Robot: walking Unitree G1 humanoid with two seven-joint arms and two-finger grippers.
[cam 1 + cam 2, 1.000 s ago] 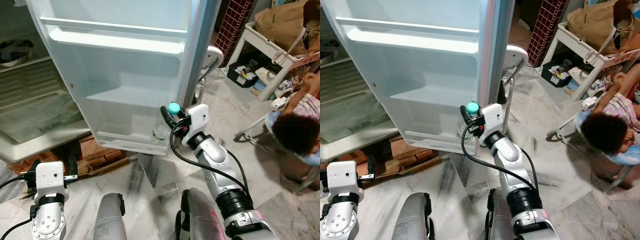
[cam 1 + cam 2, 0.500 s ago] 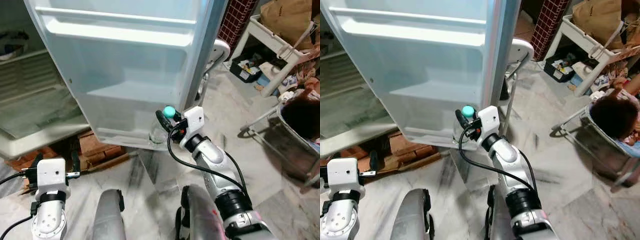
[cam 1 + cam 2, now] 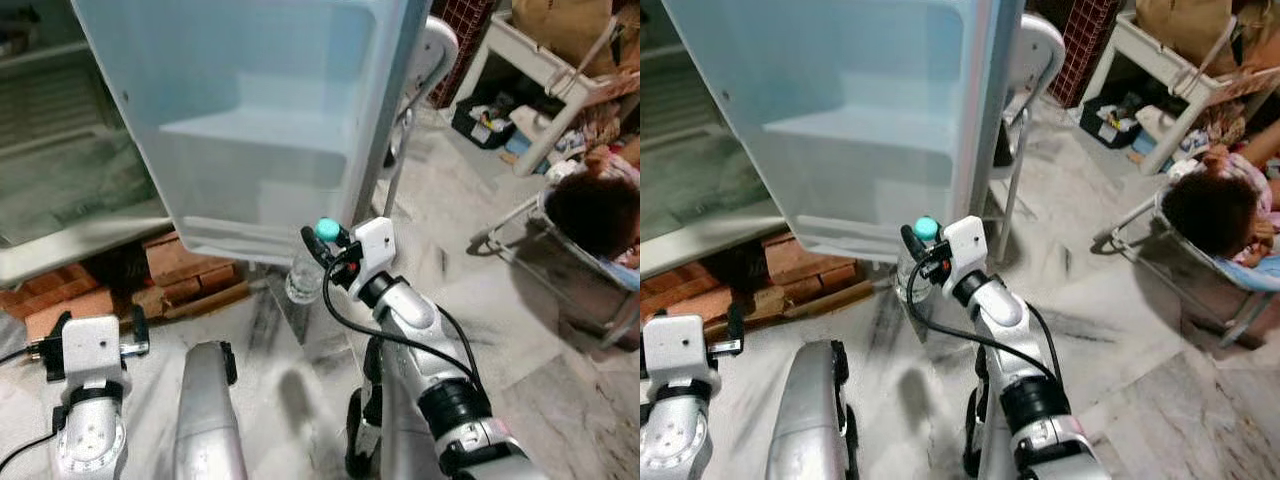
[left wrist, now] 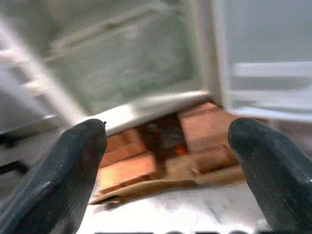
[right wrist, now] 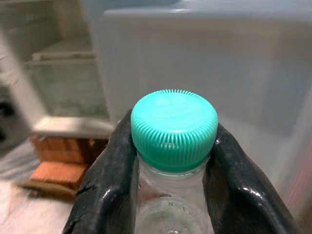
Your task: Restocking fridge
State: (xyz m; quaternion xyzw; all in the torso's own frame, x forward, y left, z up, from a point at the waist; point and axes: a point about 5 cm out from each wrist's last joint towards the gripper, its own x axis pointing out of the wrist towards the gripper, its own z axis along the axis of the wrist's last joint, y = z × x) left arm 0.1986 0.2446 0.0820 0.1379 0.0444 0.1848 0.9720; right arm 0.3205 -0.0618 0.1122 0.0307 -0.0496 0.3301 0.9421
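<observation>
Clear bottle (image 3: 304,277) with a teal cap (image 5: 174,128): I hold it upright in the right end effector (image 3: 328,246), whose two black fingers (image 5: 108,180) clamp the neck just under the cap, one on each side. The long axis runs near vertical, the body hanging below the grip and above the marble floor (image 3: 480,330). It sits just in front of the lower outer corner of the open fridge door (image 3: 250,120).

The relation that governs my next move, as I judge it: the door's inner shelves lie ahead of the bottle and higher than its base. The lowest door bin (image 3: 235,238) is nearest, just beyond and to the left of the cap; a deeper shelf (image 3: 250,130) stands above it. I expect I must lift the bottle and carry it forward over the bin's lip while keeping it upright. The right arm is clearly the nearer one.

The left end effector (image 4: 165,161) hangs low at the robot's left, fingers spread wide apart and holding nothing, facing the bricks (image 4: 146,161) under the fridge body (image 3: 60,190).

Obstacles: the door's lower edge and bin lip stand directly between bottle and shelf. To the right, well apart, a seated person (image 3: 590,215) and a white rack (image 3: 540,90) with clutter keep clear of the path.
</observation>
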